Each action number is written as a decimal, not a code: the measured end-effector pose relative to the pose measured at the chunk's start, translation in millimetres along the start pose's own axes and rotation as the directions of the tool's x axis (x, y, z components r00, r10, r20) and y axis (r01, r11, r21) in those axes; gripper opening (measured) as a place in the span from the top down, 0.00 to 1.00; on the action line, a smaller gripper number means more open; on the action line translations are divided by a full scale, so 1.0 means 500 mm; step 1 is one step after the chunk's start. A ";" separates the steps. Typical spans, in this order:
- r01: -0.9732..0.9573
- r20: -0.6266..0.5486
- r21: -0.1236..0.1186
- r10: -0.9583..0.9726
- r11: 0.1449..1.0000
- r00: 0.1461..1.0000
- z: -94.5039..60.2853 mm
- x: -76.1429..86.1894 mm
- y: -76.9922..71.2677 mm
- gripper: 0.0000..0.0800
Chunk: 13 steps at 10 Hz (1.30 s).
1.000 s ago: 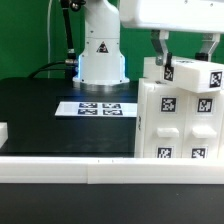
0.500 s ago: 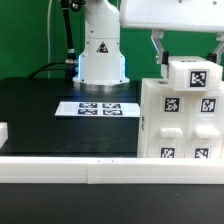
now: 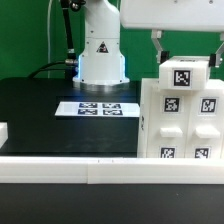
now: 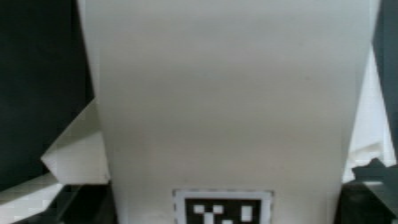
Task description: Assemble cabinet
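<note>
The black table [image 3: 40, 110] is being taken up partly by the big white cabinet [image 3: 180, 125], which is being shown on the exterior view's right, standing upright right behind the long white rail [image 3: 70, 170] along the front edge. Its right side is being cut off by the frame. Square black-and-white tags are being displayed on its front, but no pattern can really be read as text.

On top of the cabinet a small white block [image 3: 184, 75] is being held, sitting square and touching the cabinet's upper face, with one tag facing the camera. The gripper [image 3: 186, 62] is being held still over it; the two fingers [image 3: 158, 47] are being kept about a block-width apart, one at each side of the block, so it looks pinched between them, though the actual contact is being hidden by the block itself.

In the wrist view almost everything is being blocked by a wide white surface [image 4: 222, 100], with just a bit of one tag [image 4: 222, 210] being shown at its edge, so not much else can be made out.

Further back, the marker board [image 3: 98, 107] is being left flat on the table near the robot base [image 3: 100, 55], where a triangular warning sticker [image 3: 100, 47] is being shown, too small to read.
</note>
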<state>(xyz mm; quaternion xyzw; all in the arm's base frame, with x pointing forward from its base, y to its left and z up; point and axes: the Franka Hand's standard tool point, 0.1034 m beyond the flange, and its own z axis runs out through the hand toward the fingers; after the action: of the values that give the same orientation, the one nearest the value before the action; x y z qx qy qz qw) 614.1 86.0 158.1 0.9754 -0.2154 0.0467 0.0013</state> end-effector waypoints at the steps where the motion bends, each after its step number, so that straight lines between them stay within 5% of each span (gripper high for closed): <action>1: -0.071 0.003 -0.002 0.071 0.997 0.997 0.000 -0.002 0.000 0.30; 8: -0.626 0.003 -0.005 0.626 0.780 0.780 0.000 -0.013 -0.002 0.30; 13: -0.888 0.015 -0.011 0.888 0.460 0.460 0.000 -0.016 -0.005 0.30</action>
<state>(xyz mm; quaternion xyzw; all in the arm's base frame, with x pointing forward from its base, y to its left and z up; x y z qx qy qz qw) 608.1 91.4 157.3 0.7220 -0.6908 0.0312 -0.0245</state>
